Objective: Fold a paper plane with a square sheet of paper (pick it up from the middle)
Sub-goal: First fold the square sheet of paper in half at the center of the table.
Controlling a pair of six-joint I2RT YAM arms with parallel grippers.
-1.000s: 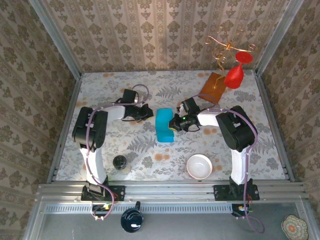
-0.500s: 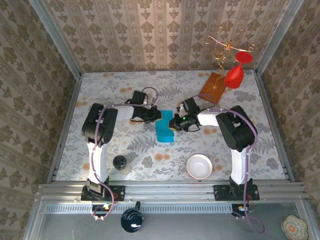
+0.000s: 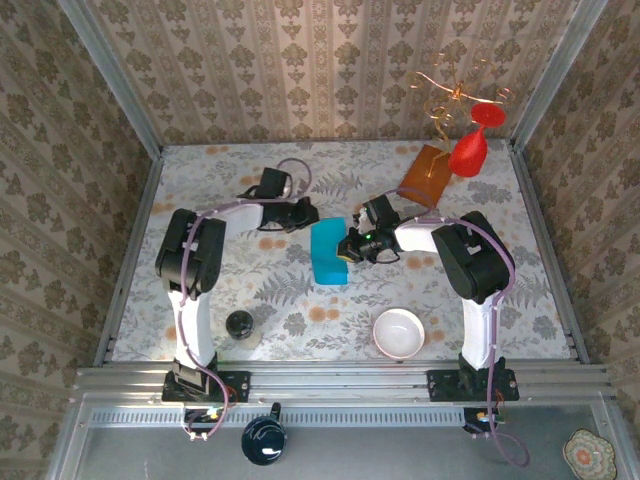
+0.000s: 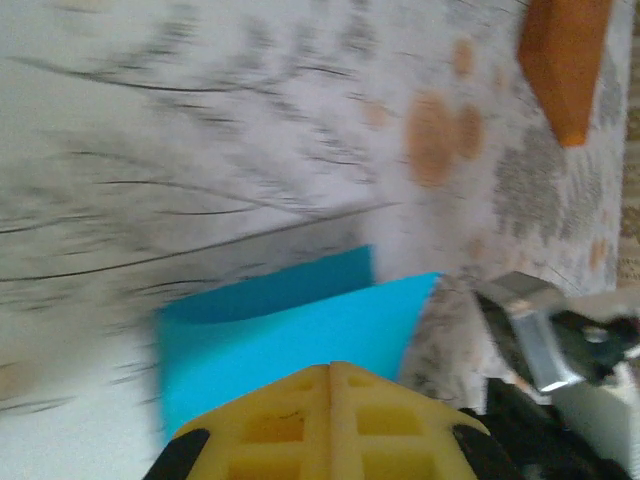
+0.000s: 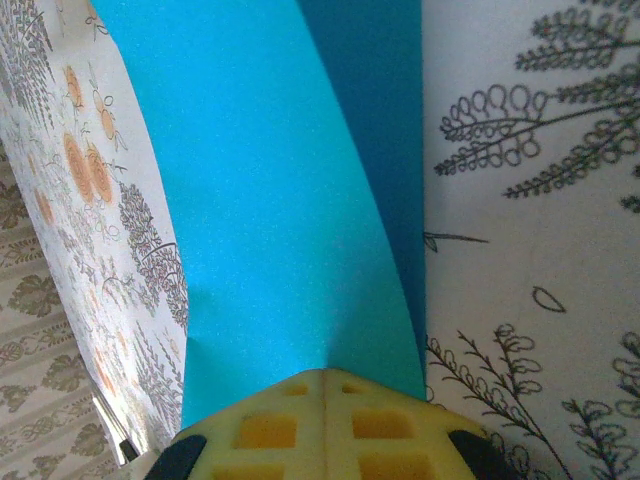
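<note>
The square sheet of paper (image 3: 329,252) is teal-blue and lies mid-table, folded over into a narrow upright rectangle. Its upper layer bows up over a darker lower layer (image 5: 270,180). My right gripper (image 3: 348,249) is shut, with its yellow fingertips (image 5: 325,376) down on the sheet's right edge. My left gripper (image 3: 311,214) is also shut and sits just beyond the sheet's far left corner. In the left wrist view its closed tips (image 4: 332,368) point across the paper (image 4: 290,325). The right gripper's metal parts (image 4: 545,345) show past the paper's edge.
An orange-brown board (image 3: 428,173) lies at the back right, beside a red glass-shaped ornament (image 3: 467,152) on a gold wire stand (image 3: 450,95). A white bowl (image 3: 399,333) sits front right. A small dark jar (image 3: 239,323) stands front left. Patterned walls close in the table (image 3: 200,180).
The left gripper swept right onto the paper's far left corner, then drew back toward the rear of the table. The right arm and the paper stayed put.
</note>
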